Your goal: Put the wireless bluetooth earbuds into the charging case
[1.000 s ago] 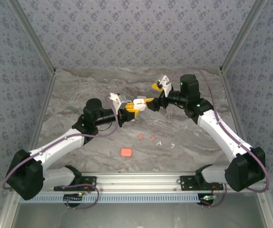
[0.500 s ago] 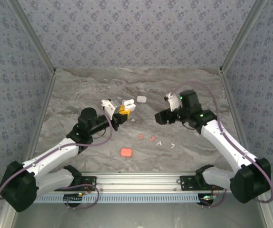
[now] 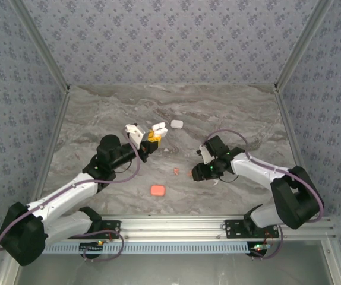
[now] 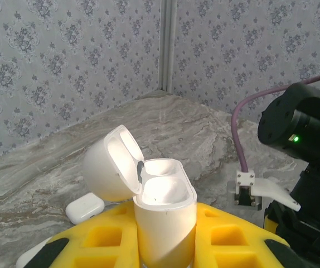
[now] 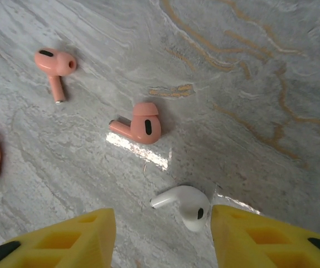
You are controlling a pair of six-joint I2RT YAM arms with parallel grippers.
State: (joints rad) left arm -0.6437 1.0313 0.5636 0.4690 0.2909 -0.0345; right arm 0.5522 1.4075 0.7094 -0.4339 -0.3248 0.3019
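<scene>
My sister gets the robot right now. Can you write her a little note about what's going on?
Left gripper: shut on the open white case, held above the table.
Right gripper: open, fingers either side of a white earbud on the table.
Two orange-red earbuds lie nearby; an orange-red case and a closed white case sit apart.
Done: case open. Left: seat the earbuds.

I see a grey marble-patterned worktop (image 3: 99,113), walled by blue-grey floral wallpaper (image 3: 170,41) with metal corner posts (image 3: 41,44), and a slotted aluminium rail (image 3: 170,224) along its near edge.
</scene>
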